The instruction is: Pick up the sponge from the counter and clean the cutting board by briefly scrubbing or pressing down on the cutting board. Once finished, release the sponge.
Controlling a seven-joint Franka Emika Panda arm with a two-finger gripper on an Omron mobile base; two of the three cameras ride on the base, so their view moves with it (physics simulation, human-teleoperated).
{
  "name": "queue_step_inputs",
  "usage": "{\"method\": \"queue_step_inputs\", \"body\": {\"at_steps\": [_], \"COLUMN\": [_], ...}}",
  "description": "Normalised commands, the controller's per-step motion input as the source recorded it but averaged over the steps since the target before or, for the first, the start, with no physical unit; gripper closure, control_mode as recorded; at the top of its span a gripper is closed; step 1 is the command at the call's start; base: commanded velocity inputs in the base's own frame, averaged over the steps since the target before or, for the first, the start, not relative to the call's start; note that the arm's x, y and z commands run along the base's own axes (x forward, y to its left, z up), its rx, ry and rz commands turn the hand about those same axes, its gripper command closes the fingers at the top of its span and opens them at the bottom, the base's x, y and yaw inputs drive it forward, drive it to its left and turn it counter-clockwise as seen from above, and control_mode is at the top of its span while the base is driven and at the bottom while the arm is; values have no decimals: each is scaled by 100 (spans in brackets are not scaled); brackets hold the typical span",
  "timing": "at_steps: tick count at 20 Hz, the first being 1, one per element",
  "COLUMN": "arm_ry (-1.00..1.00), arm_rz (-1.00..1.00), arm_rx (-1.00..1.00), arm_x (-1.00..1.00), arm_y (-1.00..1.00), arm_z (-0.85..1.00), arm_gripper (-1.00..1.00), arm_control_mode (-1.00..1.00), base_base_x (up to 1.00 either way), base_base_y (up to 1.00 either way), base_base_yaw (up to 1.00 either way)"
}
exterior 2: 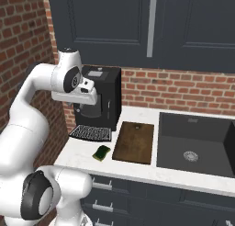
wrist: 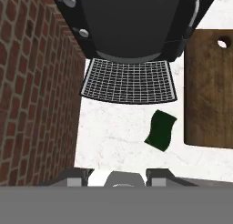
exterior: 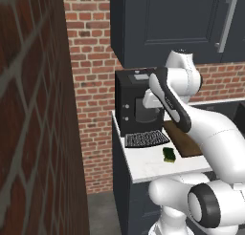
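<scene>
White marble-like counter (exterior 2: 137, 167) against red brick wall (exterior 2: 183, 89); small dark green sponge (wrist: 160, 129) lies just beside dark brown wooden cutting board (wrist: 209, 91). Gripper jaws open, holding nothing, high above the counter.

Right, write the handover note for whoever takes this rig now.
Gripper: open, empty, high over the counter in front of the coffee machine.
Sponge: lying on the counter, between the machine's black grid tray and the cutting board, just off the board's edge.
Done: nothing yet; sponge untouched.
Left: descend, grasp the sponge, scrub the board, release.
</scene>
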Motion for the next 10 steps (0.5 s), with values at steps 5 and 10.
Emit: {"method": "queue_step_inputs", "body": {"at_steps": [5, 10], "arm_ry": [0, 0], "arm_rz": [0, 0], "arm_rx": [-1, -3], "arm_x": [-3, -35], "arm_y": [-5, -26], "arm_z": [0, -18], "arm_gripper": [-100, -100], "arm_control_mode": [-100, -100], "base_base_x": [0, 0], "base_base_y": [0, 0], "base_base_yaw": [0, 0]}}
